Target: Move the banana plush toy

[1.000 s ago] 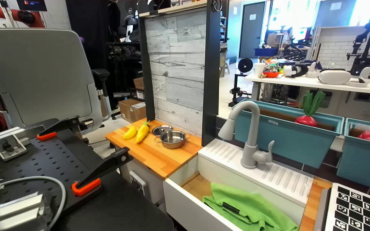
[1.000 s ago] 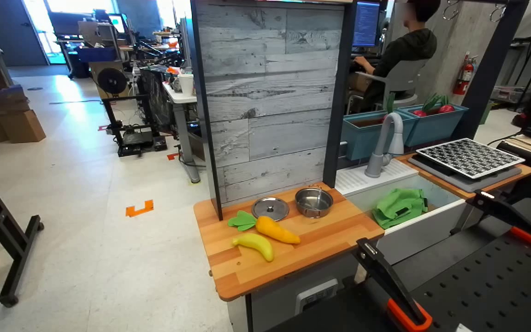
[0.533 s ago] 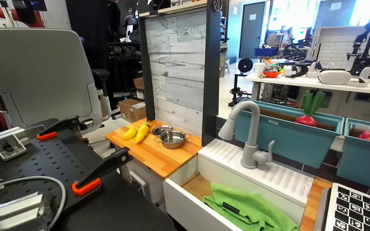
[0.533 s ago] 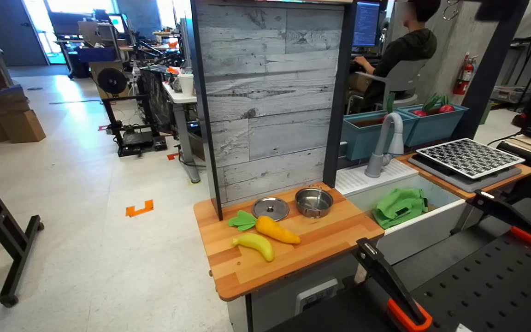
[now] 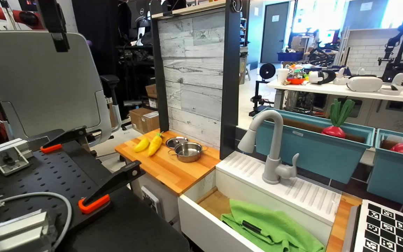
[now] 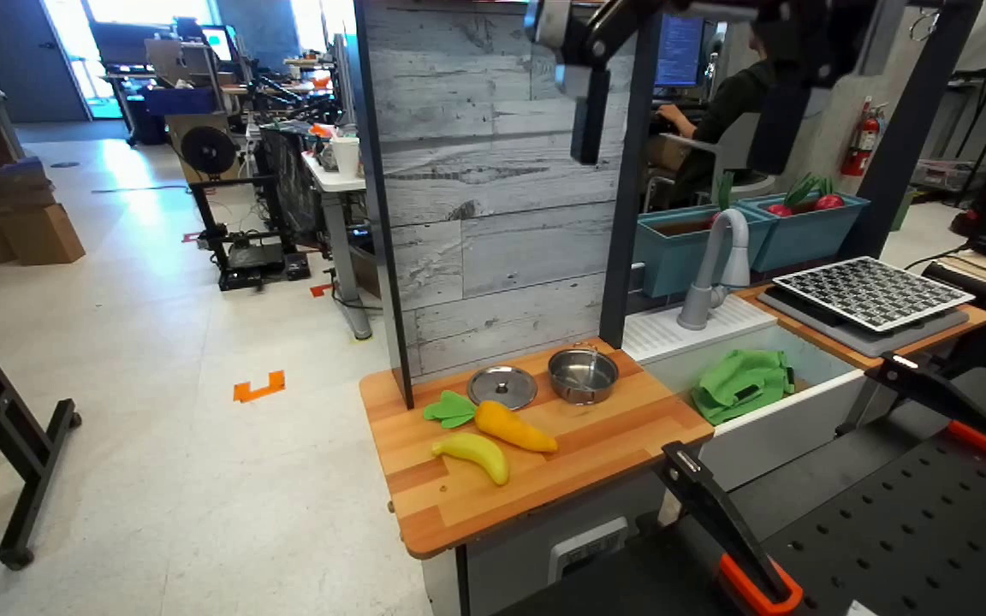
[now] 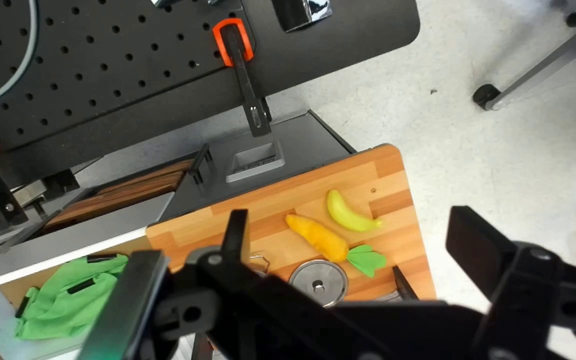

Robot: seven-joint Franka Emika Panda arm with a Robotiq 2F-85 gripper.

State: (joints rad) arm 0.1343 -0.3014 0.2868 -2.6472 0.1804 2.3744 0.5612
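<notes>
At left in an exterior view, the banana point(image 6: 474, 450) is seen lying on the wooden counter point(image 6: 536, 479), unmoved over the last second. The carrot point(image 6: 514, 427) is found just beside it; farther right, the pot point(image 6: 583, 378) can be seen. At right, well above the counter, the gripper point(image 6: 677, 162) has just been brought into sight, its jaws spread wide with nothing held. For the task, an approach to the banana has probably been begun; the grasp is yet to be made.

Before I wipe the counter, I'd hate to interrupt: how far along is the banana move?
Done: the gripper hangs open, empty. In hand: probably lining up, well above the counter. Left: reaching, grasping and moving the banana, which lies there beside the carrot.
</notes>
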